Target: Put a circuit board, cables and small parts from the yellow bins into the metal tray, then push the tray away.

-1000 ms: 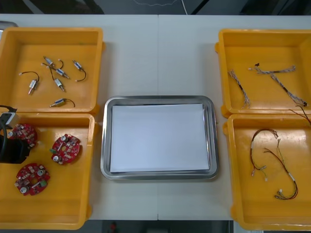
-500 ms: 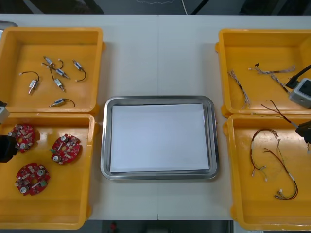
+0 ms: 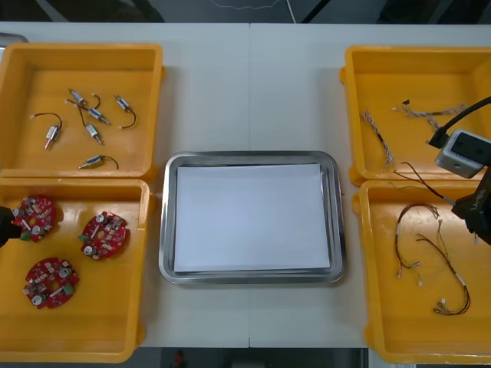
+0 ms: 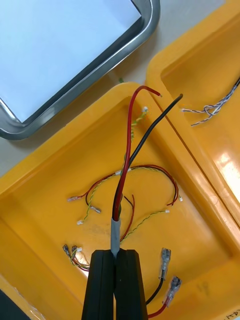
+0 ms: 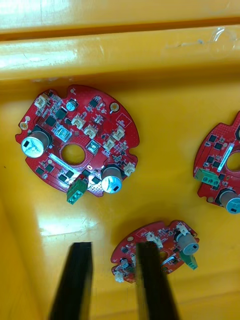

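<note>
**A:** Where is the right pincer (image 3: 466,205)?

**B:** Over the near right bin (image 3: 383,322), toward its outer side. In the wrist view its fingers (image 4: 102,285) are pressed almost together on a red and black cable (image 4: 115,234), gripped by its grey sleeve.

**A:** How does that cable run from the pincer?

**B:** Straight out past the fingertips. Beyond the sleeve the red wire and the black wire part, and their ends reach the rims where the two right bins meet.

**A:** What lies below it?

**B:** Red and yellow cables (image 4: 150,170), loose on the bin floor and apart from the held one. A blue and white cable (image 4: 210,111) lies in the far right bin (image 4: 200,75).

**A:** And the left pincer (image 3: 4,226)?

**B:** At the left edge of the counter (image 3: 245,77), over the near left bin (image 3: 77,337), where three boards (image 3: 103,235) lie flat. Its fingers (image 5: 75,280) stand wide apart and hold nothing.

**A:** How close is a board?

**B:** The nearest board (image 5: 160,250) lies just past the fingertips, partly hidden behind one finger. I cannot tell whether they touch. The other two sit farther out, apart from each other.

**A:** The tray (image 3: 165,222)?

**B:** At the middle of the counter between the bins, white inside with a shiny rim, well apart from both pincers.

**A:** Anything else?

**B:** Small metal parts (image 3: 88,123), scattered in the far left bin (image 3: 23,77).
</note>
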`<state>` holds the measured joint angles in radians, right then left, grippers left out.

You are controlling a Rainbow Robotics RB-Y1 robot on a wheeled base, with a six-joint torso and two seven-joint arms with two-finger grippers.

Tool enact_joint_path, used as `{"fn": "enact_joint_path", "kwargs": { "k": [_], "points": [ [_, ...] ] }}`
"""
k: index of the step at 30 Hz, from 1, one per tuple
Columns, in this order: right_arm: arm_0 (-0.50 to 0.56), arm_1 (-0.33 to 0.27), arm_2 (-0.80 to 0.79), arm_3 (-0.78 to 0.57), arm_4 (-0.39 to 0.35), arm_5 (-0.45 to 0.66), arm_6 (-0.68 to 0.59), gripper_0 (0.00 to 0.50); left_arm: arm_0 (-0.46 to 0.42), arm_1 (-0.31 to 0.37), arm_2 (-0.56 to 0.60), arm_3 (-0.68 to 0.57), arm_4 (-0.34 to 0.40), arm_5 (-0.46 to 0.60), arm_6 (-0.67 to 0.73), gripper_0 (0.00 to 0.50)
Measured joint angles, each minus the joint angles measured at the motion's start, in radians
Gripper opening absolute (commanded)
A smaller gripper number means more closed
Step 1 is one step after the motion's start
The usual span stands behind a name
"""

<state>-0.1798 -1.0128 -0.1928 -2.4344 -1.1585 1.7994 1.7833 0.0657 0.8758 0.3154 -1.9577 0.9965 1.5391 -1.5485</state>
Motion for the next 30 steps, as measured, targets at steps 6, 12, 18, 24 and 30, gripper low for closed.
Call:
{"fn": "enact_joint_path", "kwargs": {
  "k": [6, 12, 18, 24, 30],
  "points": [
    [-0.015, -0.004, 0.009, -0.003, -0.011, 0.006, 0.0, 0.0, 0.0, 0.0, 0.0, 0.0, 0.0, -0.012, 0.0, 0.5],
    [-0.015, -0.004, 0.009, -0.007, -0.011, 0.021, 0.0, 0.0, 0.0, 0.0, -0.007, 0.001, 0.0, -0.062, 0.0, 0.5],
    [-0.015, -0.004, 0.009, -0.007, -0.011, 0.038, 0.0, 0.0, -0.001, 0.0, -0.06, 0.038, 0.0, -0.14, 0.0, 0.5],
    [-0.015, -0.004, 0.009, -0.008, -0.011, 0.05, 0.0, 0.0, -0.001, 0.0, -0.111, 0.063, -0.001, -0.184, 0.0, 0.5],
    [-0.015, -0.004, 0.009, -0.008, -0.011, 0.056, 0.0, 0.0, -0.001, 0.0, -0.155, 0.092, -0.005, -0.245, 0.0, 0.5]
  ]
}}
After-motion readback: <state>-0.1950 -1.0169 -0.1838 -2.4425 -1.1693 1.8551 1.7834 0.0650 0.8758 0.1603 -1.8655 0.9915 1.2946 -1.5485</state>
